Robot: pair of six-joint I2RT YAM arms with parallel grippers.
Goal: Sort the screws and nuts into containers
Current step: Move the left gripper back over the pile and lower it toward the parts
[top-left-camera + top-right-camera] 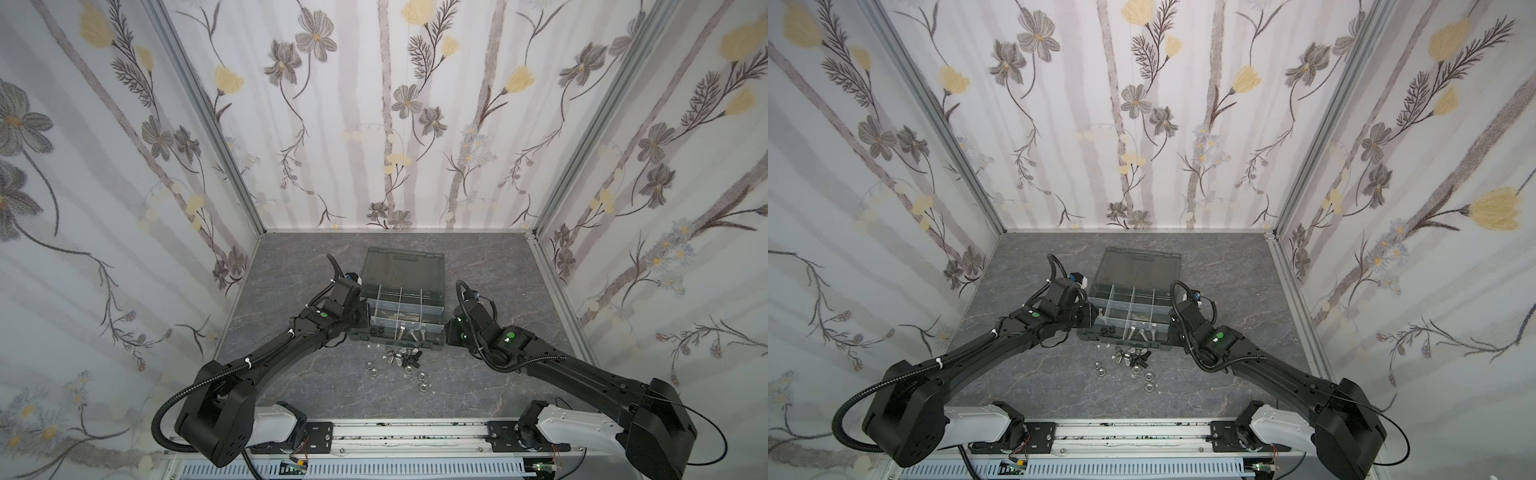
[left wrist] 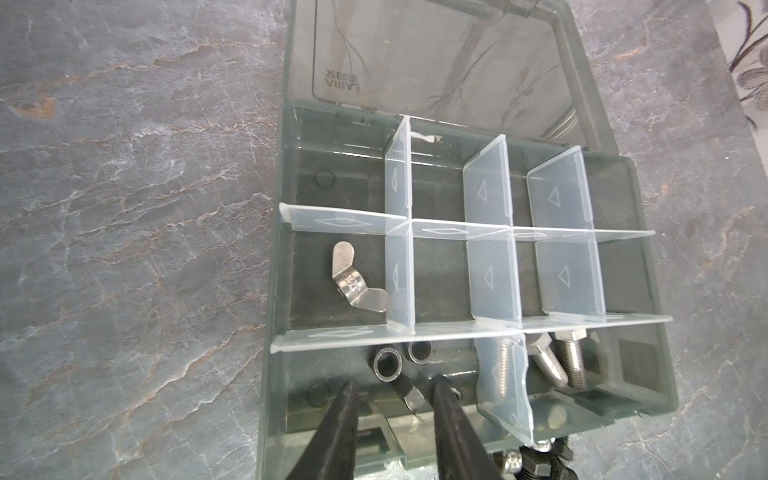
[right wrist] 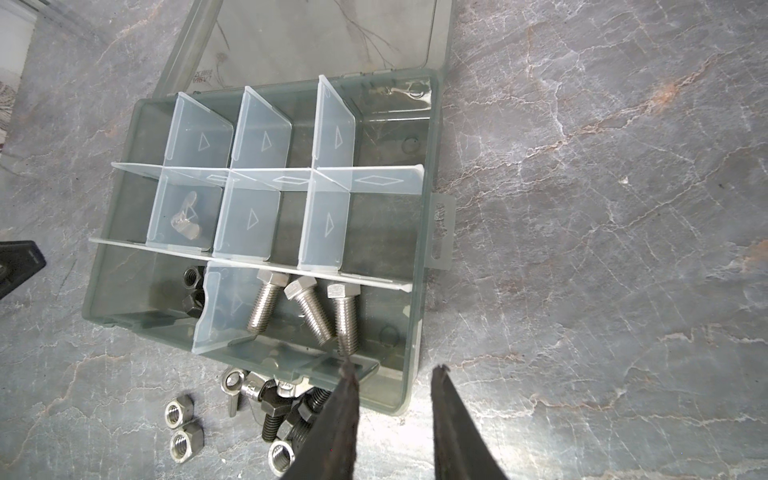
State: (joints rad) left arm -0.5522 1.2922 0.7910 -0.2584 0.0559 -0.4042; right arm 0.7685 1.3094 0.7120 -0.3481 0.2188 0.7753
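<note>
Checking the right wrist view, I find three silver hex-head bolts (image 3: 305,309) lying in a compartment of the dark grey plastic organiser case (image 3: 124,291), centre frame. Silver hex nuts (image 3: 179,411) lie loose on the grey marbled table (image 3: 582,208), lower left. My right gripper (image 3: 392,368) has its fingers slightly apart and empty. My left gripper (image 2: 392,386) is parted likewise, beside two black ring-shaped nuts (image 2: 379,362).

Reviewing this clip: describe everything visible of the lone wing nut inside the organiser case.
The wing nut is shiny silver metal: a short barrel with two flat rounded wings spread in a V. A number is stamped on the barrel, hard to read. It lies on its side, alone on the dark floor of an end compartment in the middle row of the open case, on the left arm's side. One wing tip reaches the translucent divider, apparently touching it.
</note>
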